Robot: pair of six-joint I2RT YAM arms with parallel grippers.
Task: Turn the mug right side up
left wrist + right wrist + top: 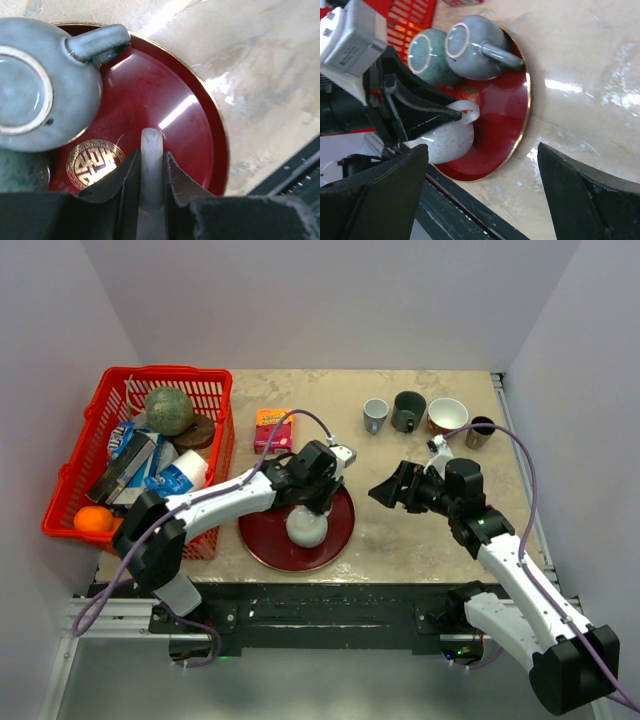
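A white speckled mug [306,528] is held above the red plate [345,530] near the table's front edge, its rounded body up and its mouth hidden. My left gripper [318,502] is shut on the mug's handle [151,165], which stands pinched between the two black fingers [125,180]. From the right wrist, the white mug [445,142] and its handle [470,111] show under the left fingers [420,112]. My right gripper [385,490] hangs open to the right of the plate, with nothing between its fingers [570,190].
A grey-blue mug [475,47] and a teal mug [427,57] stand bottom-up on the same plate. A red basket [215,380] of goods is at the left, a pink box [271,428] behind the plate, and several cups [408,411] line the back right.
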